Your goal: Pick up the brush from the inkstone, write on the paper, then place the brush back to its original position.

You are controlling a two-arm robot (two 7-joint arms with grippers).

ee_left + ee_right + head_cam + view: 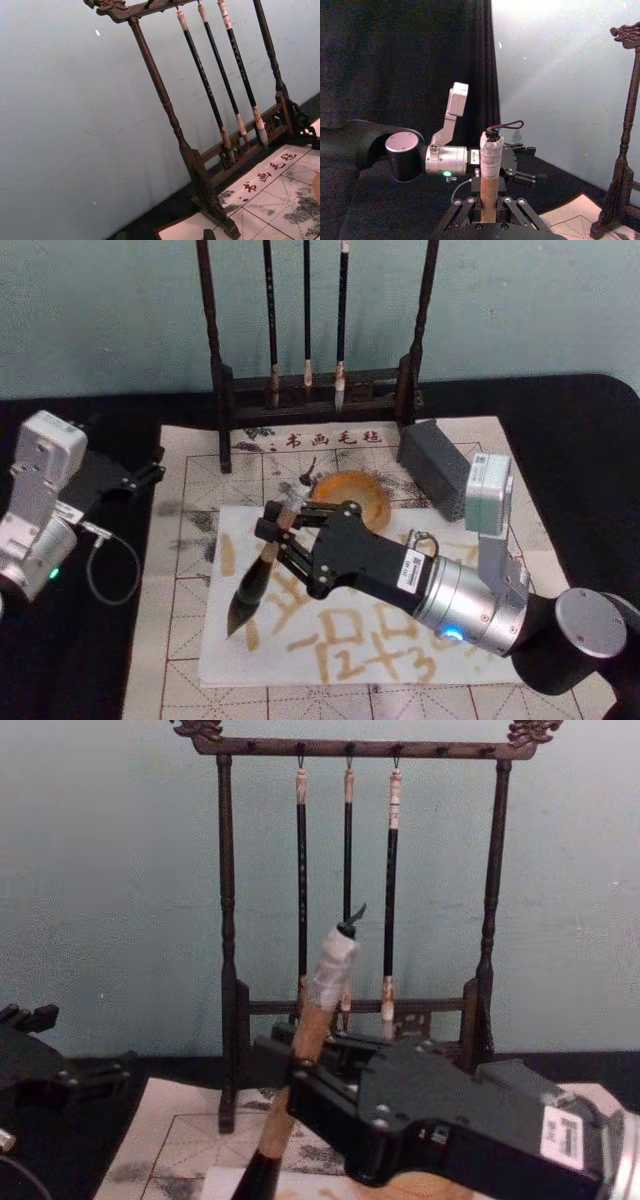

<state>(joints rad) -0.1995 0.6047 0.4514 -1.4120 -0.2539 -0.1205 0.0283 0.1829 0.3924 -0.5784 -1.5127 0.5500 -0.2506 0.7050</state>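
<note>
The brush [255, 585] is clamped in the right gripper [281, 530], whose jaws are closed on the tan handle just above the black section. In the head view the brush is tilted, with the bristle tip toward 7 o'clock and the taped end toward 1 o'clock. The tip lies over the left part of the paper [230, 660]; contact with the sheet cannot be determined. The inkstone [352, 496] sits at 1 o'clock from the gripper, just beyond the paper's far edge, on the gridded mat [190, 480]. The brush rack [310, 390] stands at 12 o'clock. The left gripper [148, 475] is held still at 9 o'clock above the black counter [80, 660], jaws apart and holding nothing.
</note>
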